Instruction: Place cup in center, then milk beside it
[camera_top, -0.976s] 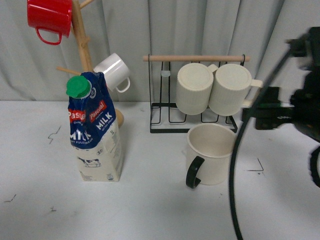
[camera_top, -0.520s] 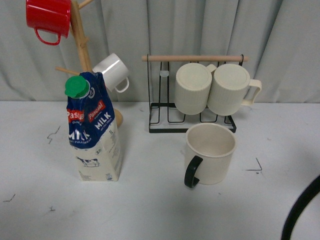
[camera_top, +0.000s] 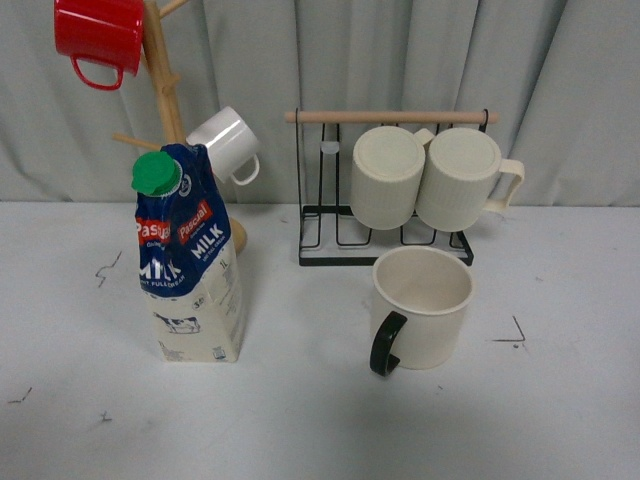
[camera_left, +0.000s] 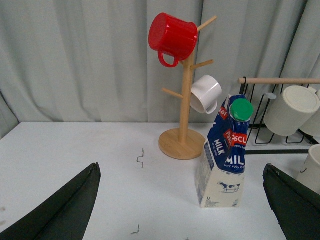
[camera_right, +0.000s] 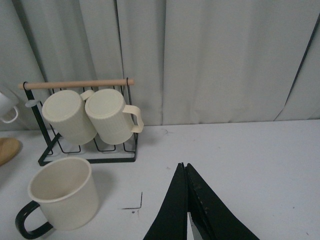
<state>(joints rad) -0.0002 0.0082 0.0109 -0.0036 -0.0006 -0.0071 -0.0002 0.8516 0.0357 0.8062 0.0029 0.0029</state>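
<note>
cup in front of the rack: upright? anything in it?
Upright, apparently empty. The cup stands on its base, mouth up; front and right wrist views show only bare cream interior.

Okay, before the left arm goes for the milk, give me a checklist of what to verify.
1. Cup upright, nothing holding it: ok.
2. Cup centred on the table: cannot tell, table edges out of view.
3. Milk upright, cap on: ok.
4. Left gripper open, facing the milk: ok.
5. Right gripper shut, empty: ok.
6. Room between milk and mug tree behind it: cannot tell.
</note>
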